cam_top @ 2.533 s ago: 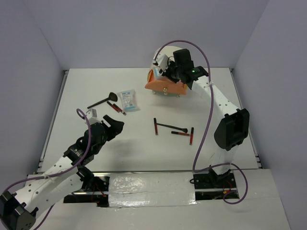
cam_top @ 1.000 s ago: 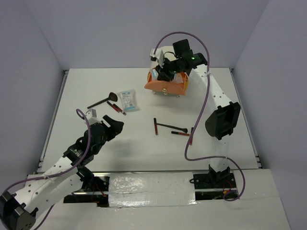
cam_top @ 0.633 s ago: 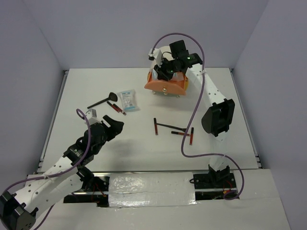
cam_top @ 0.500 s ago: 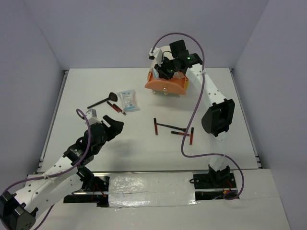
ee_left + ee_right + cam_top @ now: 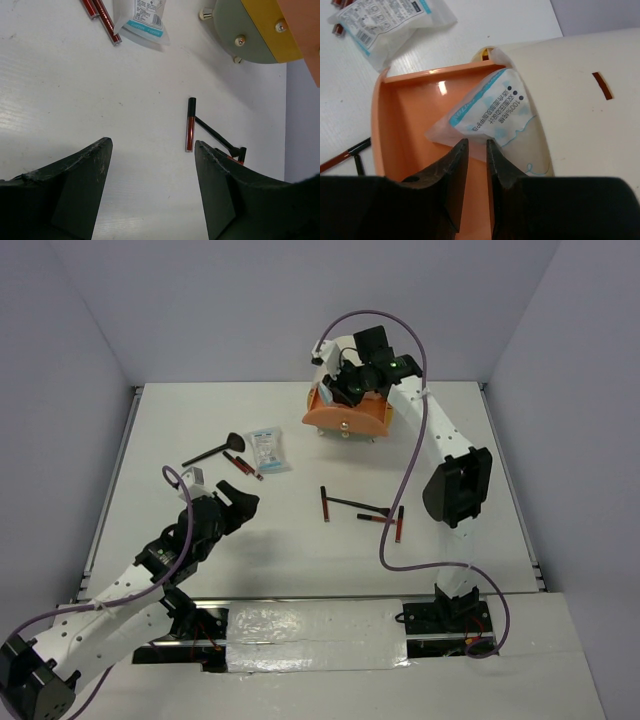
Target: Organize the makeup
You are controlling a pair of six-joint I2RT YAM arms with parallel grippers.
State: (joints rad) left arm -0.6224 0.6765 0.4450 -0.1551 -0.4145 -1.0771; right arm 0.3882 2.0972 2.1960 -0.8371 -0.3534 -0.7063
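Note:
My right gripper (image 5: 347, 392) (image 5: 477, 142) hangs over the open orange drawer (image 5: 405, 130) of the cream cylinder (image 5: 590, 100). Its jaws are nearly together over the near edge of a white-and-blue packet (image 5: 490, 112), which leans over the drawer's back and the cylinder's rim. A second packet (image 5: 266, 448) (image 5: 142, 20) lies on the table with two dark-red sticks (image 5: 242, 464) and the black brush (image 5: 212, 451) beside it. More sticks (image 5: 324, 504) (image 5: 399, 524) and a thin black one (image 5: 355, 504) lie mid-table. My left gripper (image 5: 243, 502) (image 5: 152, 142) is open and empty, low over bare table.
The cylinder organizer (image 5: 345, 418) stands at the back centre, its drawer pulled toward the table's middle. Grey walls close in the table on three sides. The right arm's cable loops over the mid-table sticks.
The right gripper has shifted left and back over the drawer with the packet, and is moving now. The left arm has barely moved.

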